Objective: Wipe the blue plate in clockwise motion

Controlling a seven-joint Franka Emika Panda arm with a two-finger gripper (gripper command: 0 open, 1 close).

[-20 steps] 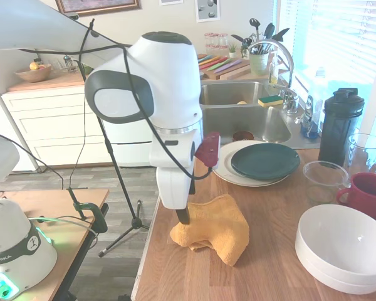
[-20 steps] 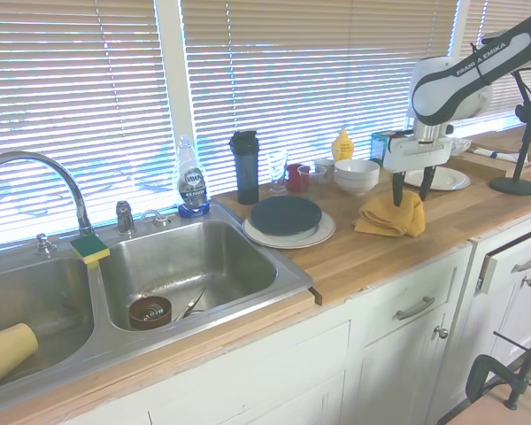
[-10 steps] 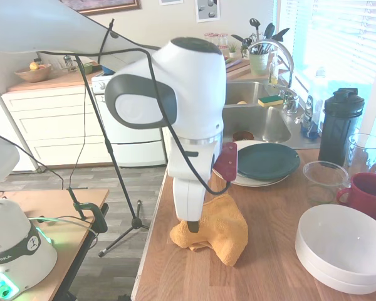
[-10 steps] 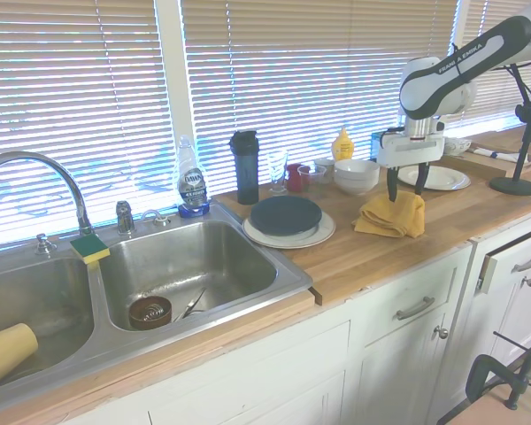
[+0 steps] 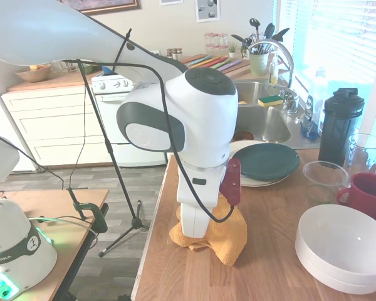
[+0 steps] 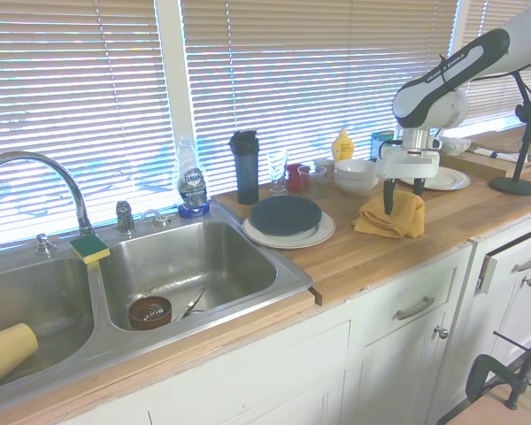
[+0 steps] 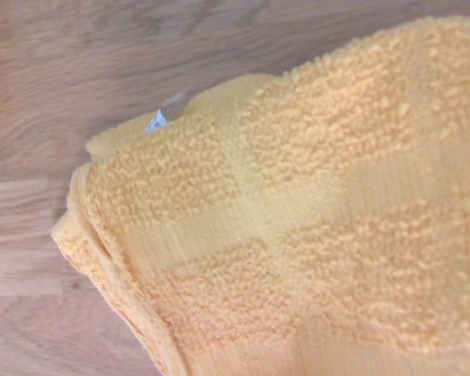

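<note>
A kitchen with a wooden counter (image 6: 398, 243) running under slatted windows, a steel double sink (image 6: 168, 274) at one end. The tool (image 6: 403, 197) hangs straight down over a crumpled orange towel (image 6: 391, 215), its dark fingers (image 6: 388, 197) spread, with their tips at or just into the cloth; nothing is gripped yet. The towel lies bunched, apart from the blue plate (image 6: 286, 215), which sits on a larger white plate (image 6: 317, 235) between the towel and the sink. Beyond the towel stand stacked white bowls (image 6: 356, 174), a red mug (image 5: 368, 193) and a dark shaker bottle (image 6: 245, 166).

The likely trouble: closing on only a loose top fold, so the towel trails or drops on the way to the plate. A dragging corner could also shove the blue plate across the white one, since it merely rests there.

The first exterior view hides the fingers behind the arm's bulky wrist, yet shows the plate and towel close up. The second exterior view alone shows the spread fingers. The wrist view gives the terry weave, a folded edge and a small pale tag (image 7: 156, 120), which neither wide view resolves.
</note>
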